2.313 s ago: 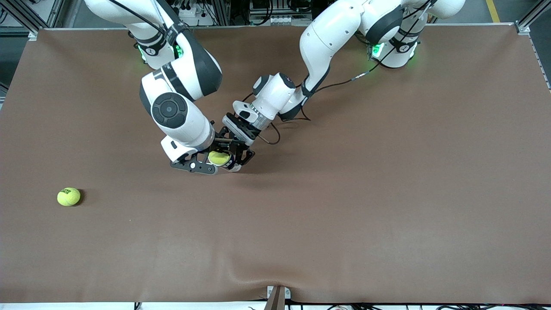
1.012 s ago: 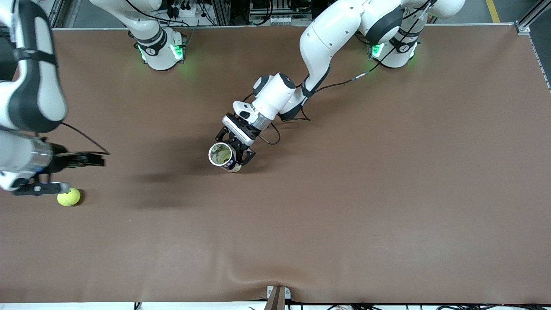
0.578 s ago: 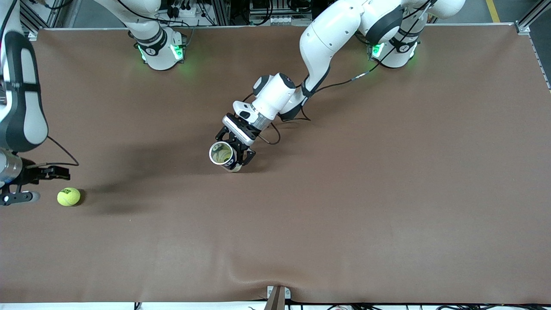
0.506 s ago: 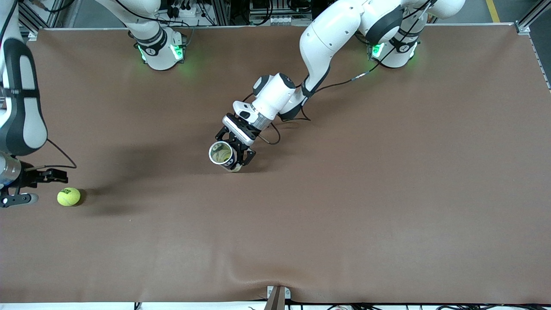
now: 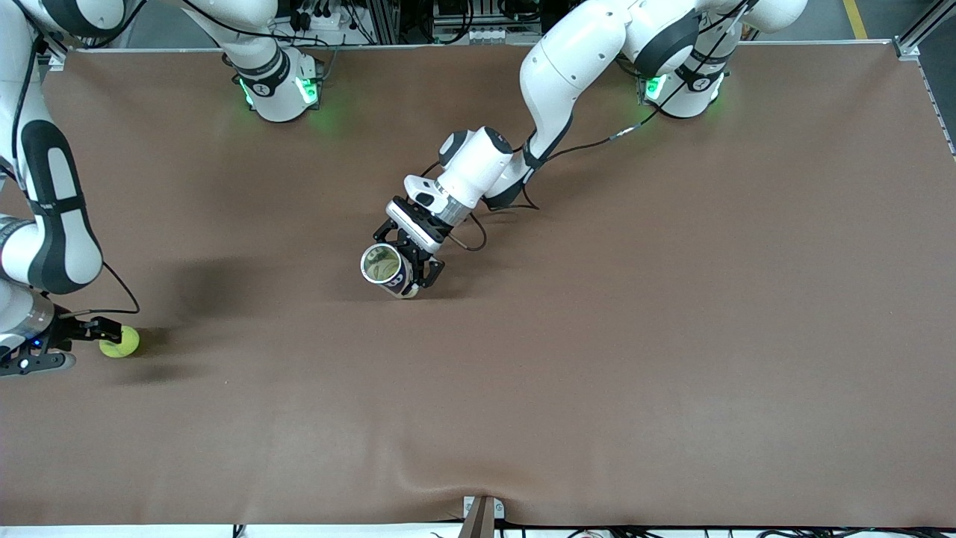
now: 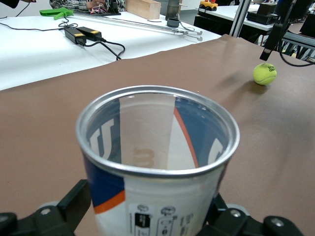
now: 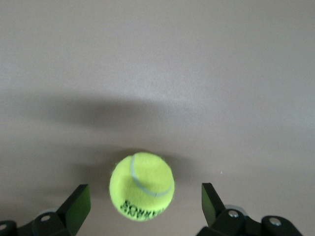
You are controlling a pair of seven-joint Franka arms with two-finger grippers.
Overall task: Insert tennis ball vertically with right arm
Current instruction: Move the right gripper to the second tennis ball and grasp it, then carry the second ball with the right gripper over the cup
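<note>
Just 2 tennis balls [image 5: 122,341], 1 can [image 5: 385,267].

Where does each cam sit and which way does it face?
Front view: high, facing both arms; left gripper holds can, right gripper at tennis ball.
Left wrist view: looks into can; own fingers show.
Right wrist view: looks down at ball between open jaws.
All three share the ball.

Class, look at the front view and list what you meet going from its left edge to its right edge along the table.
right gripper → tennis ball → can → left gripper
</note>
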